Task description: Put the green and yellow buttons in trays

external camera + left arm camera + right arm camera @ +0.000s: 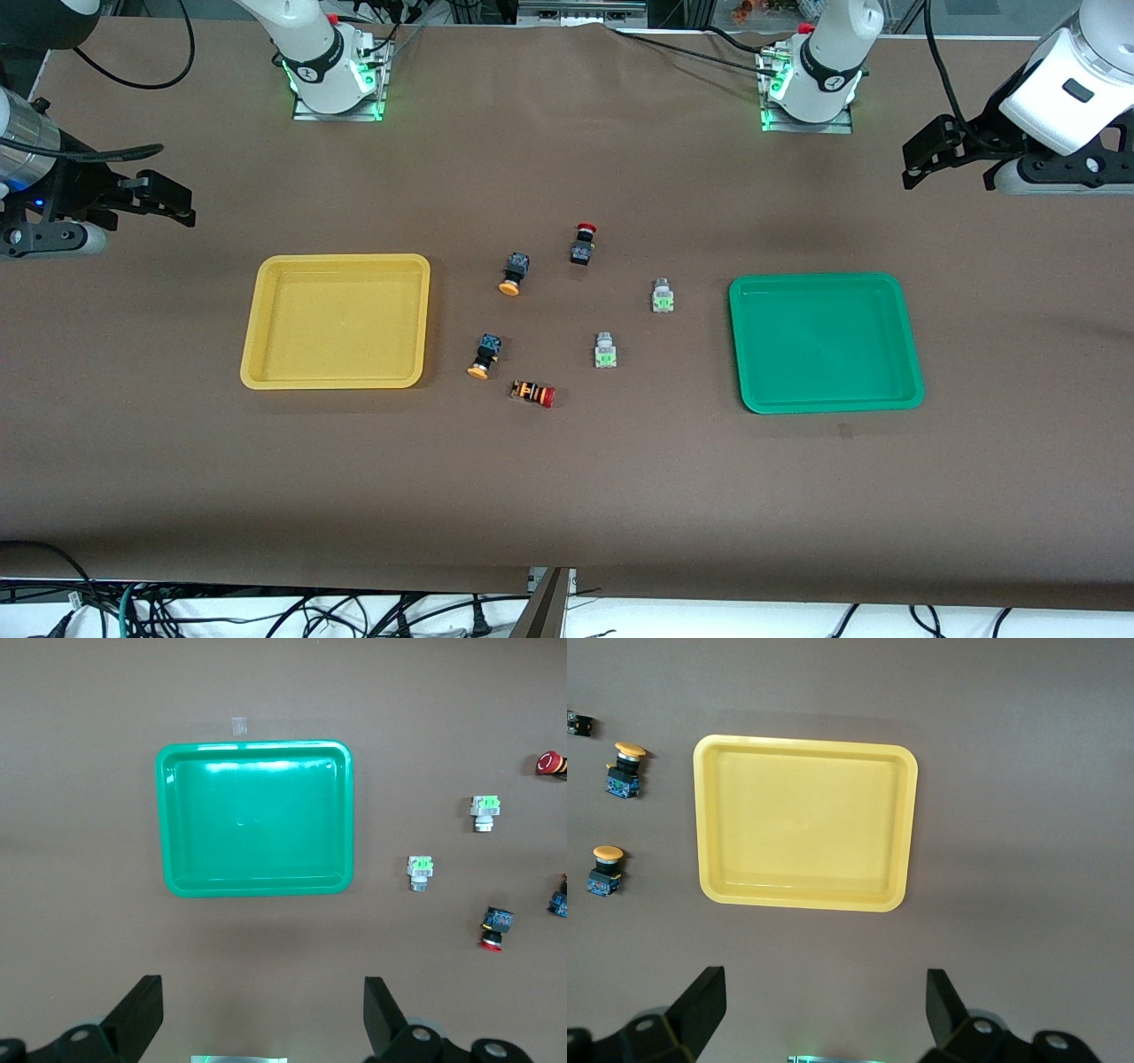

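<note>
Two yellow buttons (513, 273) (485, 356) lie beside the yellow tray (337, 260). Two green buttons (663, 296) (605, 351) lie beside the green tray (815, 278). Both trays are empty. My left gripper (921, 164) is open and empty, up over bare table at the left arm's end. Its wrist view shows its fingers wide apart (263, 1019), the green tray (257, 746) and both green buttons (485, 811) (421, 872). My right gripper (164, 199) is open and empty over bare table at the right arm's end. Its wrist view (826, 1010) shows the yellow tray (806, 743) and both yellow buttons (625, 769) (605, 870).
A black switch with a red cap (583, 244) lies among the buttons, farthest from the front camera. An orange-and-black striped switch with a red cap (533, 393) lies nearest to the front camera. A small tape mark (846, 431) sits near the green tray.
</note>
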`<state>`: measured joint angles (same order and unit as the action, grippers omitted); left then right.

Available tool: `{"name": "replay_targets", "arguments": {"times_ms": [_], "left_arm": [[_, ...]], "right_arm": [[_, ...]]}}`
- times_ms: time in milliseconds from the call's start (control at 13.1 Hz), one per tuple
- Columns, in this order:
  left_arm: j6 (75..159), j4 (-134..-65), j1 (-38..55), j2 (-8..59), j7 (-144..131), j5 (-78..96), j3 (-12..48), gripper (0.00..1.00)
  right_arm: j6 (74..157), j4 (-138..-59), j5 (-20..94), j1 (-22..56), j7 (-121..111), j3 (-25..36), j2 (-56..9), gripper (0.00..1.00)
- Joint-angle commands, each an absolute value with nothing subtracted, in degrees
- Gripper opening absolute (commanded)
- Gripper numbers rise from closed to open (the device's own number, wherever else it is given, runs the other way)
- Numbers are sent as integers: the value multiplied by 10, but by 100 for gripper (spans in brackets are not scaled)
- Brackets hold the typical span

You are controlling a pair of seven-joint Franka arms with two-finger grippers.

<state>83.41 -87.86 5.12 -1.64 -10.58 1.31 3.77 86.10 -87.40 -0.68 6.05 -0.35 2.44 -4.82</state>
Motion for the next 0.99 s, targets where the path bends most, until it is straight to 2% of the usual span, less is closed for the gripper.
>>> {"name": "replay_targets", "arguments": {"times_ms": [0,304,685,913], "left_arm": [[825,-861,47,-9,-79,19,40,100],[824,-860,47,-10,-75,19,40,100],[820,-875,50,-3,-73,19,44,100],[823,-877,62,56,-49,18,49,100]], "right_arm": [[854,-860,-11,59,-6,25,-53,100],[862,-860,-6,65,6,23,-61,100],[897,-862,-9,102,-3,23,-142,100],[957,-866,3,137,54,23,-199,100]]}}
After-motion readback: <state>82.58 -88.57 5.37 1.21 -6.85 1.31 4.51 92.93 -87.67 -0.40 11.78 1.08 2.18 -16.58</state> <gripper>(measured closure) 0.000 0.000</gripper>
